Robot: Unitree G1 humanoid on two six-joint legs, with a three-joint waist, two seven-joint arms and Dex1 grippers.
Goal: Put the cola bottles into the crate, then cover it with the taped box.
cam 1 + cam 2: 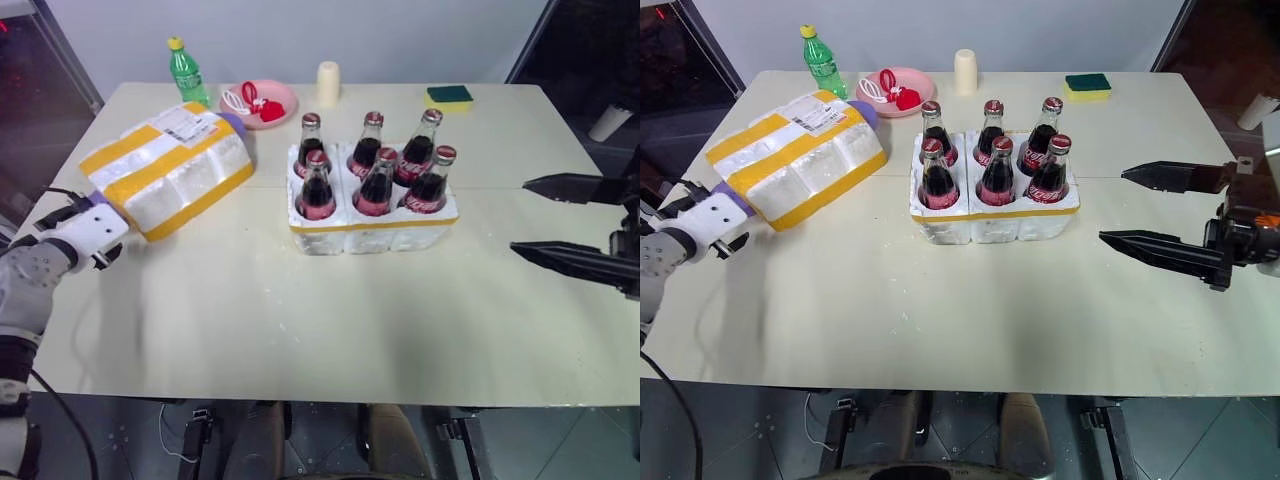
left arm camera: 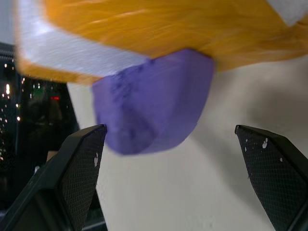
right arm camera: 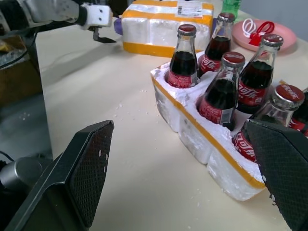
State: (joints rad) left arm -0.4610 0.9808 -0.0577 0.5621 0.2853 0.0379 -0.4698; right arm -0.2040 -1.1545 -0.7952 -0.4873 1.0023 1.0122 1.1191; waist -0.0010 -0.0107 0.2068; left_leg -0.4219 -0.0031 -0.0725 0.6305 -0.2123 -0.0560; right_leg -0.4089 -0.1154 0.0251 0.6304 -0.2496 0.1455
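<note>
Six cola bottles [image 1: 375, 165] in one crate [image 1: 372, 232], one taped box [image 1: 168, 168] beside.

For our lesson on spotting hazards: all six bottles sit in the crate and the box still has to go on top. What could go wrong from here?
1. The taped box lies tilted near the table's left edge; a push from the open left gripper may slide it off.
2. Lowered crooked, it could catch the cola bottles, which stand above the crate, and tip them.

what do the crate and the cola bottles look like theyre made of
Crate: probably white styrofoam, matte and grainy, with crumbs shed on the table beside it. Cola bottles: seemingly clear glass, glossy with highlights, dark drink showing through, caps likely metal.
</note>
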